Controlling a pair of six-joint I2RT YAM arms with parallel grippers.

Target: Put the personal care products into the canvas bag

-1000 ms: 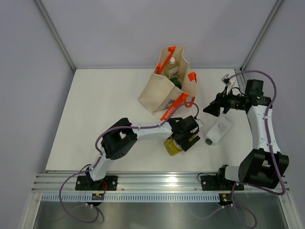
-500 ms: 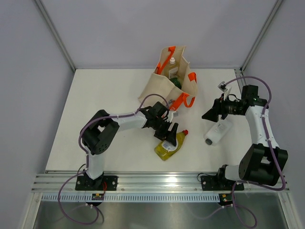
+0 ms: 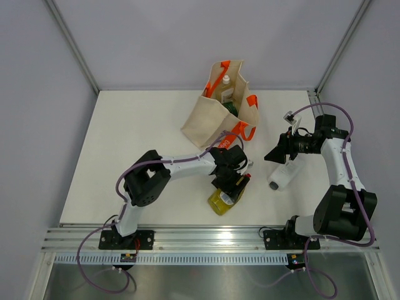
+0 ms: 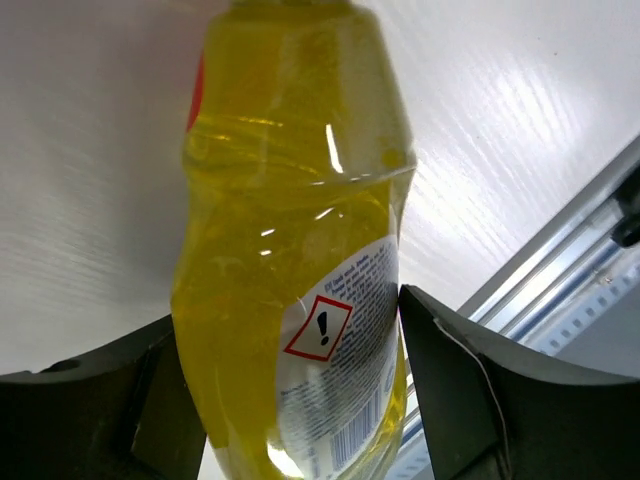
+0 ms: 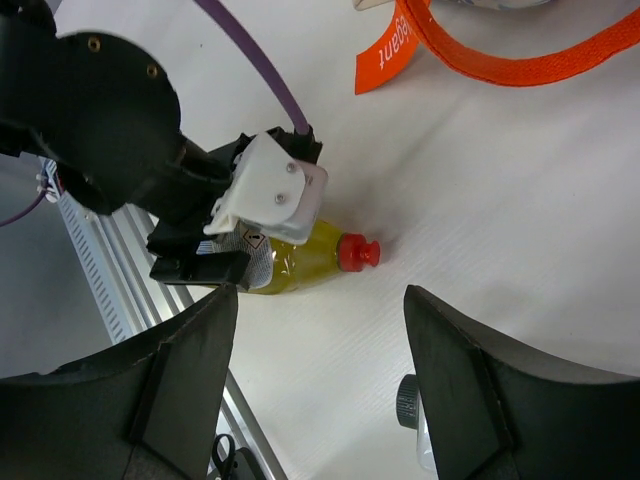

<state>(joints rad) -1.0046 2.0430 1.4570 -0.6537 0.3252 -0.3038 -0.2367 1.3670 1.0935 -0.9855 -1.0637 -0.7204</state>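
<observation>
Two dark fingers of the left claw (image 4: pixel 288 325) pinch the yellow bottle (image 4: pixel 290 180) across its smooth, glossy waist as it lies on the white surface (image 4: pixel 500 120), a hold suited to lifting. Beyond this claw slumps the soft canvas bag (image 3: pixel 206 119). The right claw (image 5: pixel 318 295) hangs spread and empty above the white bottle (image 3: pixel 286 172).

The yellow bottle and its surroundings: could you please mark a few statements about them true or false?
1. The yellow bottle lies on its side on the table. True.
2. The right end effector holds the white bottle. False: it is open and empty, and that bottle lies on the table.
3. The canvas bag has bottles inside. True.
4. The yellow bottle's cap is white. False: it is red.
5. The left end effector has a finger on each side of the yellow bottle. True.
</observation>
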